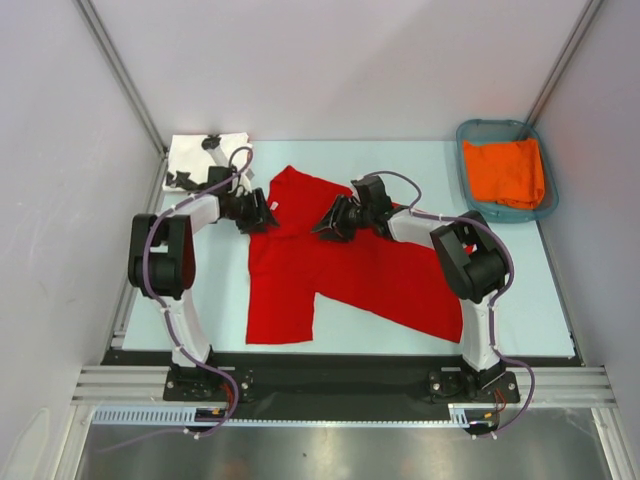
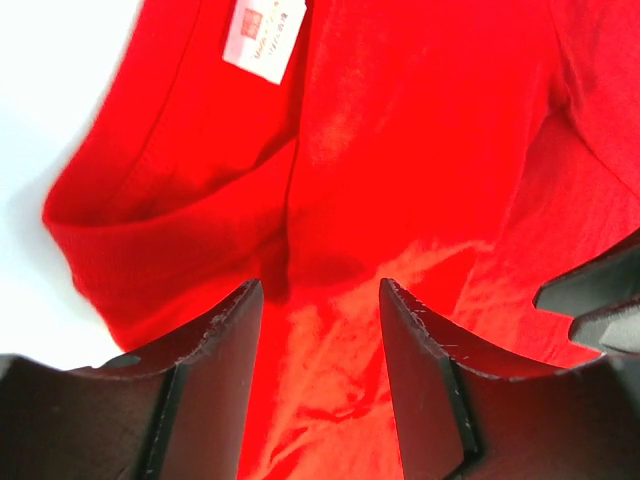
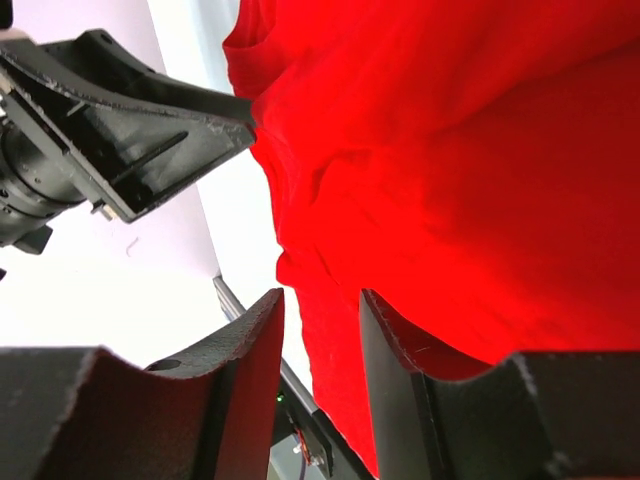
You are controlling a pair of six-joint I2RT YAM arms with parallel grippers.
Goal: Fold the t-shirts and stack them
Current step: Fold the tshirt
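Nearest us, the lower part of the red tee (image 1: 330,285) lies flat on the table (image 1: 420,170), its hem reaching almost to the near edge

Farther in, both grippers are over the tee's upper part. The left gripper (image 1: 258,212) comes in from the left and is part open over the red cloth beside the collar. In its wrist view, cloth fills the gap between the fingers (image 2: 235,330), and a white label (image 2: 262,40) shows just beyond them

The right gripper (image 1: 328,222) comes in from the right. Its fingers (image 3: 250,380) are part open above the red cloth, with nothing between them. In that wrist view the cloth lies on the table. The two grippers are near each other but apart, with the collar between them

Beyond the left gripper, the white tee (image 1: 205,160) with black shapes lies at the far left corner. At the far right corner, a teal basket (image 1: 468,132) holds an orange cloth (image 1: 505,170)
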